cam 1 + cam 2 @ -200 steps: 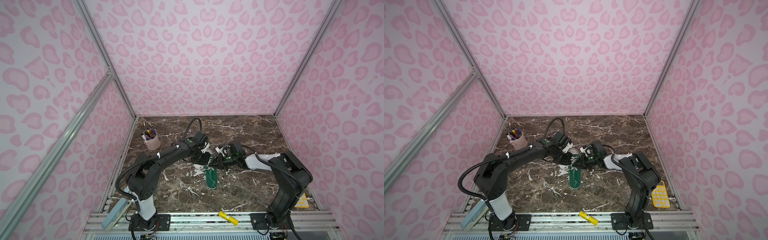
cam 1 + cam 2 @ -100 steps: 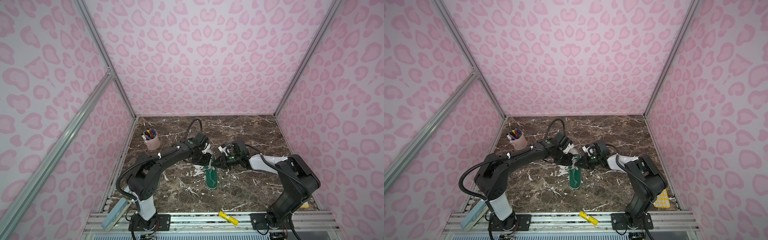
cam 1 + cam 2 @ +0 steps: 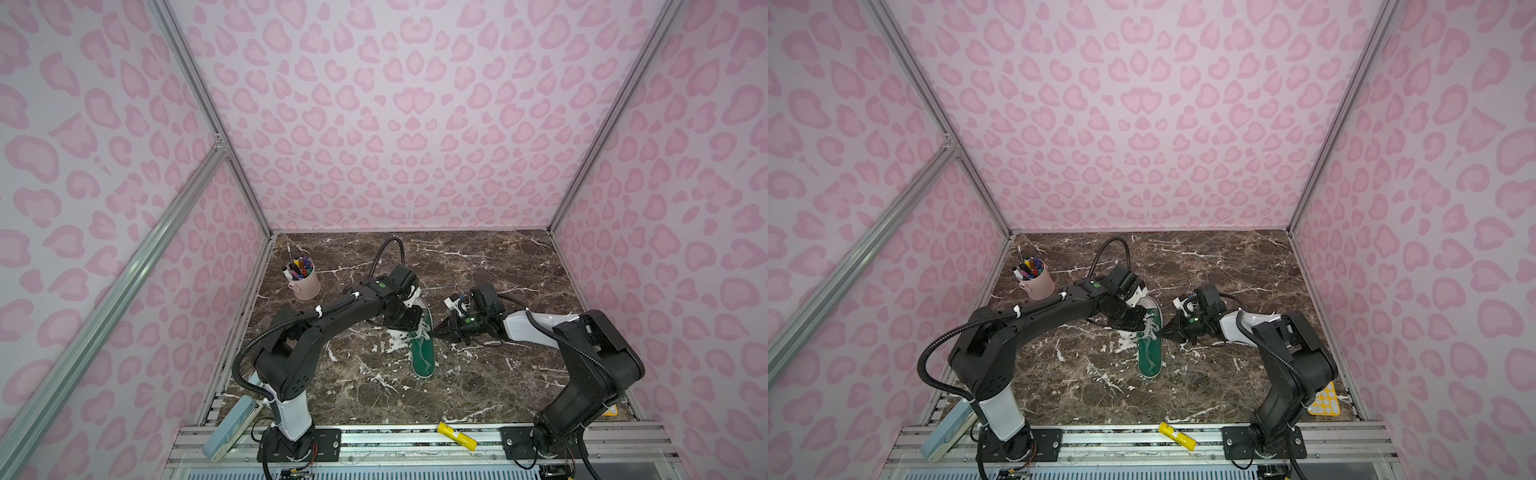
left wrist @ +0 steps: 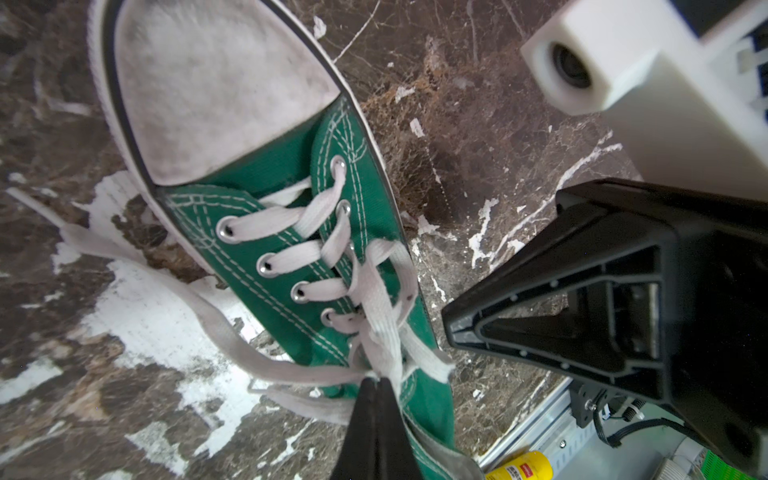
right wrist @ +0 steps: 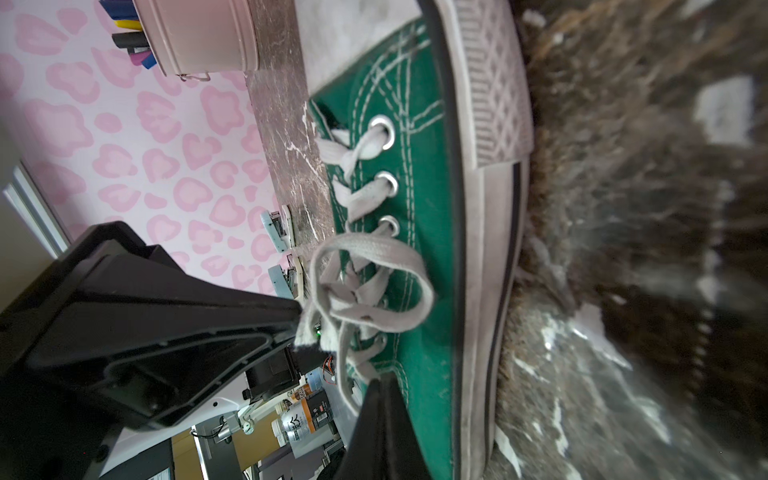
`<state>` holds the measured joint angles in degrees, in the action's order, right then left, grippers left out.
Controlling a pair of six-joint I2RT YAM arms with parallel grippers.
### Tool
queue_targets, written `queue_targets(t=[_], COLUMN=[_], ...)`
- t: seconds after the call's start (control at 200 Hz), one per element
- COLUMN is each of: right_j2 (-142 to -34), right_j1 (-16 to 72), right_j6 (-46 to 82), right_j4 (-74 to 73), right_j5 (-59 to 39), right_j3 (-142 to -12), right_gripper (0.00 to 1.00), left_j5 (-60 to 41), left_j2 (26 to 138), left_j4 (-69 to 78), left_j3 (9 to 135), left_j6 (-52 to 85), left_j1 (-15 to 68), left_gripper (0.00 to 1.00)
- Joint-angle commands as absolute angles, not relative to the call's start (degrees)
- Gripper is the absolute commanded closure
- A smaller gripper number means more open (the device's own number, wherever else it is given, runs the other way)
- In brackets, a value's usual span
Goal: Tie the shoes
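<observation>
On the middle of the dark marble table (image 3: 478,266) the green shoe (image 3: 424,357) stands on its sole, white toe cap toward the back wall, heel toward the front rail. Both top views show it between the two arms. The left gripper (image 4: 376,388) reaches over the eyelet rows from the left. Its jaws are pressed together with the off-white laces (image 4: 376,307) pinched at the tip, and the right wrist view shows a lace end sticking out past that tip. A raised loop of lace arches over the upper eyelets, and another strand trails off the shoe onto the table on the left arm's side. The right gripper (image 5: 380,386) sits low at the shoe's right flank by the loose tangle, jaws closed flat together. A strand runs close by the tip, and it is unclear whether it is caught between them. A pink cup (image 3: 306,284) of markers stands well apart at back left near the wall. A yellow tube (image 3: 457,435) lies on the front rail. A yellow perforated piece (image 3: 1323,401) lies at the table's front right corner, by the right arm.
</observation>
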<state>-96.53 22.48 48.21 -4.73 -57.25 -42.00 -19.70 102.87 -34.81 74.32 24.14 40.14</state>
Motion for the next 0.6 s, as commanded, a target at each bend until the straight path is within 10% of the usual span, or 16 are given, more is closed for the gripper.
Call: queue_targets(t=[0.0, 0.595], right_j2=[-97.1, -98.8], right_j1=[22.9, 24.4], right_j6=[47.4, 51.1], right_j4=[-6.0, -12.0], right_j5=[-58.3, -60.2], right_j3=[-42.4, -42.1], right_gripper=[0.94, 0.95], left_j5=[-20.3, -21.7], left_j2=[102.1, 102.3], left_j4=[-34.9, -33.4], left_j3=[74.3, 73.8], left_j6=[24.5, 25.7], left_j1=[40.2, 40.4], left_gripper=[0.97, 0.97])
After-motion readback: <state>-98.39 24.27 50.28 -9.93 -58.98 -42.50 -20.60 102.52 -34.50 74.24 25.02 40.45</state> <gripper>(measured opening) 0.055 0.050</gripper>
